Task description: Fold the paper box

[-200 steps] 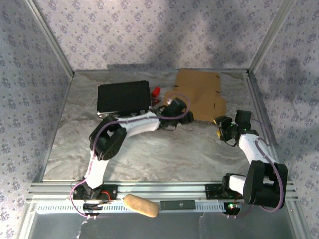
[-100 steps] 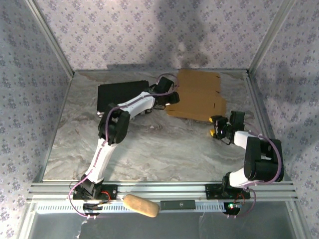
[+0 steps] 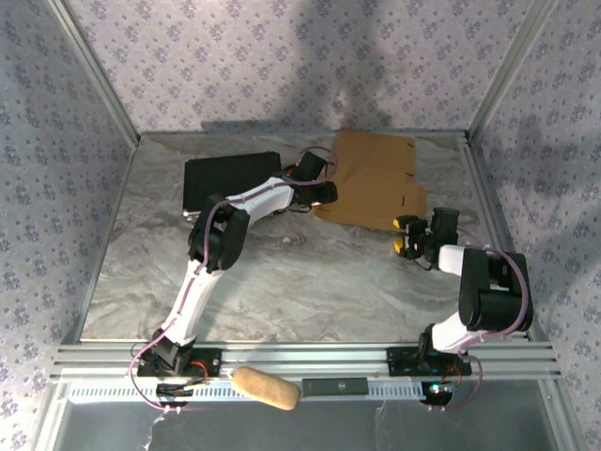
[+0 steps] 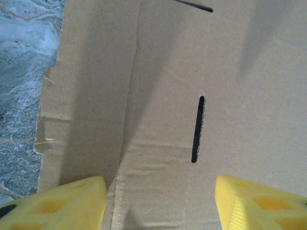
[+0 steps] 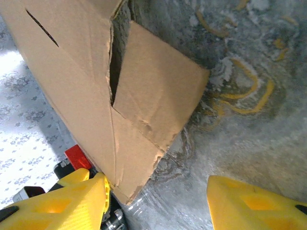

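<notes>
The paper box (image 3: 376, 178) lies as a flat brown cardboard sheet at the back right of the table. My left gripper (image 3: 322, 194) hovers at its left edge, open. In the left wrist view the yellow fingers (image 4: 53, 203) straddle a creased panel of the paper box (image 4: 158, 96) beside a narrow slit (image 4: 197, 129). My right gripper (image 3: 402, 236) stands open at the sheet's front right corner. In the right wrist view a notched flap (image 5: 153, 91) points toward the gripper (image 5: 158, 206), and the corner tip sits close to the left finger (image 5: 62, 203) with bare table between the fingers.
A black rectangular case (image 3: 233, 181) lies left of the cardboard, beside the left arm. A tan rounded lump (image 3: 266, 387) rests on the front rail. A small red piece (image 5: 76, 157) shows beyond the cardboard's edge. Patterned walls close in the table on three sides.
My left gripper has swung back from in front of the sheet to its left edge. The right arm has drawn in and its gripper has moved left to the sheet's front right corner.
</notes>
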You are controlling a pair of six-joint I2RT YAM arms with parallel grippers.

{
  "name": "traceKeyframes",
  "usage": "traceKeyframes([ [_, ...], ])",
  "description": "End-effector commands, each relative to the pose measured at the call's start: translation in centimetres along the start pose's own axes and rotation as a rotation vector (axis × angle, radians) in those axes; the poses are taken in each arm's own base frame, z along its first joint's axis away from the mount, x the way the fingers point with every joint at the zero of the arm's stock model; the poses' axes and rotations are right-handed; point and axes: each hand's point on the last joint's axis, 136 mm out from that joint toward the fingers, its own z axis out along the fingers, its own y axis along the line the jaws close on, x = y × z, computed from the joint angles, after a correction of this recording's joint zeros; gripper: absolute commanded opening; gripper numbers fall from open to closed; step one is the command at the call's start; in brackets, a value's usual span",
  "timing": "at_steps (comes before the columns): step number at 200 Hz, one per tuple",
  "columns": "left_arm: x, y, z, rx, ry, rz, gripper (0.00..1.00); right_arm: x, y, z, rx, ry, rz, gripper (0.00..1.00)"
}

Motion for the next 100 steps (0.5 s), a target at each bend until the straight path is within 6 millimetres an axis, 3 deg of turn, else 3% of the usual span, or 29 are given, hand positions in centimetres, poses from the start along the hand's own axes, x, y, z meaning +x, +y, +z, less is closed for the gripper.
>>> traceKeyframes([
  [1,-0.3,-0.7,-1.1,0.043,0.0,-0.015,0.62,-0.8,1.4,1.4,-0.055,-0.032,-0.045,0.59],
  [35,-0.5,-1.0,-1.4,0.056,-0.003,-0.02,0.62,-1.3,2.6,2.1,-0.111,-0.037,-0.061,0.58],
  [100,-0.9,-1.5,-2.1,0.082,-0.011,-0.024,0.62,-1.8,1.9,2.6,-0.131,-0.062,-0.066,0.55],
])
